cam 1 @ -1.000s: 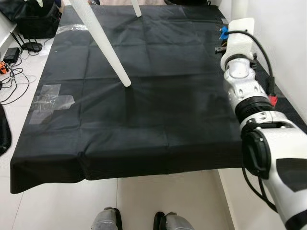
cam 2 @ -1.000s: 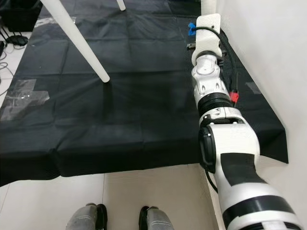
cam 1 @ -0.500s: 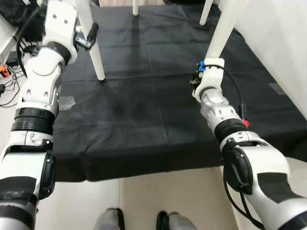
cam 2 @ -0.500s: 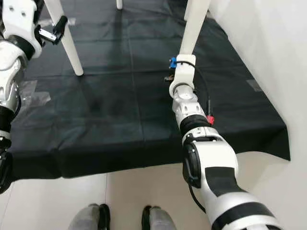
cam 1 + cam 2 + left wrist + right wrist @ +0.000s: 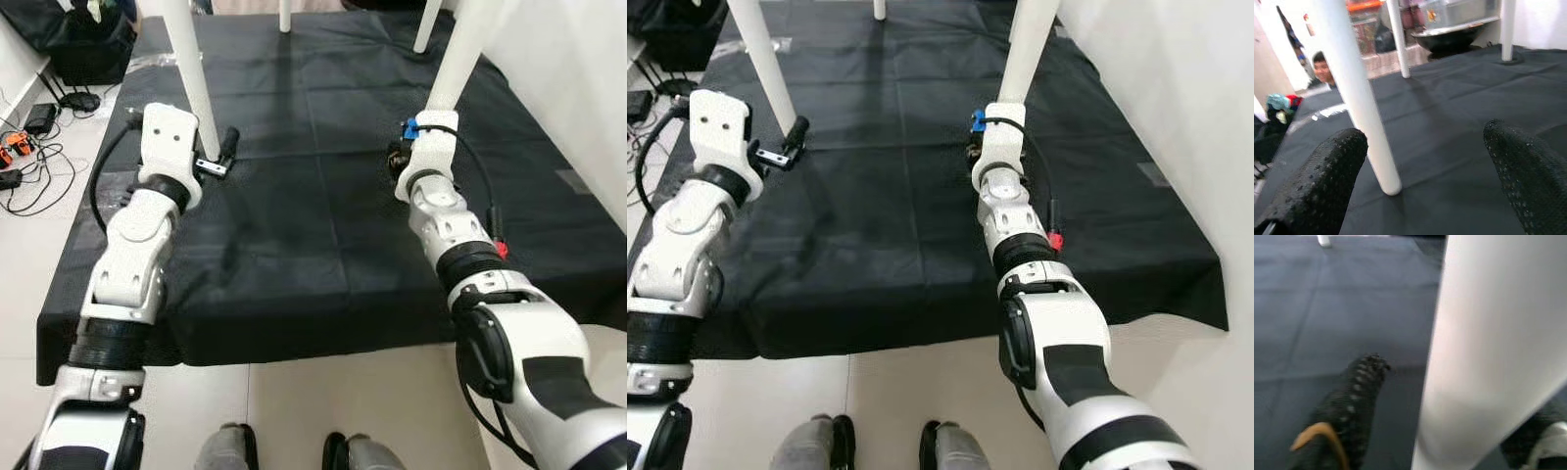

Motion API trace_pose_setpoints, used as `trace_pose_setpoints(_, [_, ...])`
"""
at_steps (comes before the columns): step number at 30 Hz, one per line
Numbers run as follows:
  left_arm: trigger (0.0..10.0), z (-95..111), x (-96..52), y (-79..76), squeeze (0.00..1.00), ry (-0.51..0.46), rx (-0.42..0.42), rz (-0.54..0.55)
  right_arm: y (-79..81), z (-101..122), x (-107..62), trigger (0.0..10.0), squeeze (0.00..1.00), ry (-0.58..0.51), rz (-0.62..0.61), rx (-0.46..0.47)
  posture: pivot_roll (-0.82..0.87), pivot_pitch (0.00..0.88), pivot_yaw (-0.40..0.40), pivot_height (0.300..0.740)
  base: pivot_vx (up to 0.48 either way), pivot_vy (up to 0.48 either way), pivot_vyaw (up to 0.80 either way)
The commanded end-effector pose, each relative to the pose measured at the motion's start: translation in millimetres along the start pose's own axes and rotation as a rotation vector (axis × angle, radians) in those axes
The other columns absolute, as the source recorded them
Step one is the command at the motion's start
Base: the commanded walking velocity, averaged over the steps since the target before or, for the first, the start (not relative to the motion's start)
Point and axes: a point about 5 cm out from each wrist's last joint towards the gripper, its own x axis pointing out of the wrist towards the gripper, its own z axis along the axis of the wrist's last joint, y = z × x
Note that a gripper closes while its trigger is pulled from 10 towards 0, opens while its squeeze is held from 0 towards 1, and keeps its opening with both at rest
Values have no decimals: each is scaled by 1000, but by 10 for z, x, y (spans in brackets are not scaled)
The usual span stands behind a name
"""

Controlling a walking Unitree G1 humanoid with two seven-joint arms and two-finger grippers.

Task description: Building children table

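A white children's table stands on a black cloth (image 5: 323,225); its legs are what I see. The near left leg (image 5: 191,78) ends at a foot on the cloth. My left gripper (image 5: 1422,132) is open close to that foot, low over the cloth, with the leg ahead of its fingers (image 5: 229,144) and not between them. The near right leg (image 5: 456,59) runs between the fingers of my right gripper (image 5: 1449,401), near the leg's lower end. A gap shows between one finger (image 5: 1359,396) and the leg, so this gripper is open. Two far legs (image 5: 285,15) stand at the back.
Cables (image 5: 20,147) and a black bag (image 5: 93,44) lie on the tiled floor to the left. A white wall (image 5: 578,78) runs close along the right. My feet (image 5: 225,450) stand at the cloth's front edge. A person (image 5: 1322,68) sits beyond the table.
The camera has shifted. My left gripper has come down along the near left leg, from mid-height to beside its foot. My right gripper stays at the near right leg.
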Motion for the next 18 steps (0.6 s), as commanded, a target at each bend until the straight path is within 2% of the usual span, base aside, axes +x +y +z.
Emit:
trace_pose_setpoints(1, [10000, -70, -121, -69, 0, 32, 3, 0, 7, 98, -37, 10000, 1000, -97, 28, 61, 74, 120, -47, 740, 0, 0, 0])
trace_pose_setpoints(4, [10000, -99, -167, -82, 0, 42, 7, -1, 1, 117, -74, 10000, 1000, -130, 50, 90, 72, 111, -48, 740, 0, 0, 0])
trace_pose_setpoints(5, [10000, -124, -218, -84, 0, 56, 1, 7, 13, 112, -138, 10000, 945, -157, 98, 99, 68, 106, -49, 740, 0, 0, 0])
trace_pose_setpoints(7, [10000, -124, -218, -84, 0, 56, 1, 7, 13, 112, -138, 10000, 945, -157, 98, 99, 68, 106, -49, 740, 0, 0, 0])
trace_pose_setpoints(8, [10000, -152, -271, -85, 0, 68, 8, 11, -3, 58, -231, 10000, 0, -171, 120, 84, 65, 98, -51, 740, 0, 0, 0])
trace_pose_setpoints(9, [10000, -187, -332, -99, 0, 89, -6, 16, -2, -8, -343, 10000, 0, -187, 161, 62, 58, 84, -53, 740, 0, 0, 0])
trace_pose_setpoints(10, [10000, -187, -332, -99, 0, 89, -6, 16, -2, -8, -343, 10000, 0, -187, 161, 62, 58, 84, -53, 740, 0, 0, 0])
trace_pose_setpoints(12, [10000, -243, -435, -150, 0, 116, 1, 3, -48, -129, -555, 10000, 0, -216, 201, 41, 53, 75, -52, 740, 0, 0, 0])
trace_pose_setpoints(13, [10000, -243, -435, -150, 0, 116, 1, 3, -48, -129, -555, 10000, 0, -216, 201, 41, 53, 75, -52, 740, 0, 0, 0])
trace_pose_setpoints(15, [10000, -300, -551, -213, 0, 138, -30, 0, -163, -272, -745, 10000, 0, -241, 191, 33, 44, 55, -48, 740, 0, 0, 0])
trace_pose_setpoints(16, [10000, -300, -551, -213, 0, 138, -30, 0, -163, -272, -745, 10000, 0, -241, 191, 33, 44, 55, -48, 740, 0, 0, 0])
trace_pose_setpoints(18, [10000, -338, -679, -283, 0, 152, -55, -10, -211, -425, -910, 10000, 0, -235, 214, 34, 44, 53, -48, 740, 0, 0, 0])
